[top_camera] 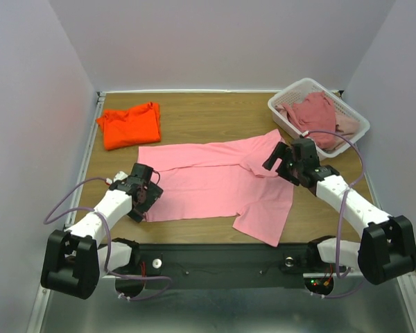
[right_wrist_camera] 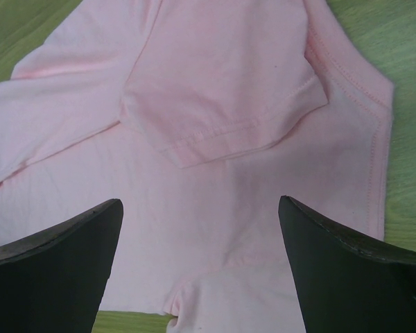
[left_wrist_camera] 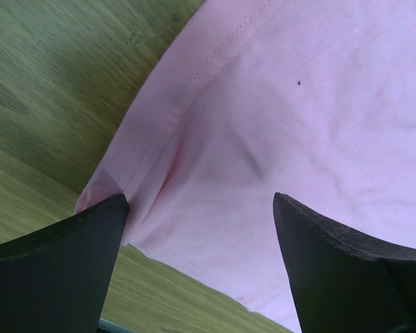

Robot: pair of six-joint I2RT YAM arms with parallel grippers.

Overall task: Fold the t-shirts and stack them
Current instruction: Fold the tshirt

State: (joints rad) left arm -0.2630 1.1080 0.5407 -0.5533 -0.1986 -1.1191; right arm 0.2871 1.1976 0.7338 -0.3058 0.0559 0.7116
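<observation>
Top view: the left tool point(top_camera: 144, 194) sits over the near left corner of the pink t-shirt point(top_camera: 215, 184). The shirt lies spread across the middle of the surface point(top_camera: 194, 111), and the right tool point(top_camera: 281, 158) is over its right end. From here it is hard to tell whether either tool touches the cloth. The orange t-shirt point(top_camera: 130, 125) lies folded at the far left. A dusty rose t-shirt point(top_camera: 310, 111) is heaped in the basket point(top_camera: 283, 111) at the far right.

Left wrist view: the left tool point(left_wrist_camera: 200, 198) is spread wide and grips nothing. The shirt's stitched hem corner lies between the 2 fingers point(left_wrist_camera: 55, 263), and 1 tip is just beside the corner.

Right wrist view: the right tool point(right_wrist_camera: 200, 201) is also wide and empty above the cloth. This view shows 1 sleeve point(right_wrist_camera: 222, 83) folded flat onto the shirt's body.
</observation>
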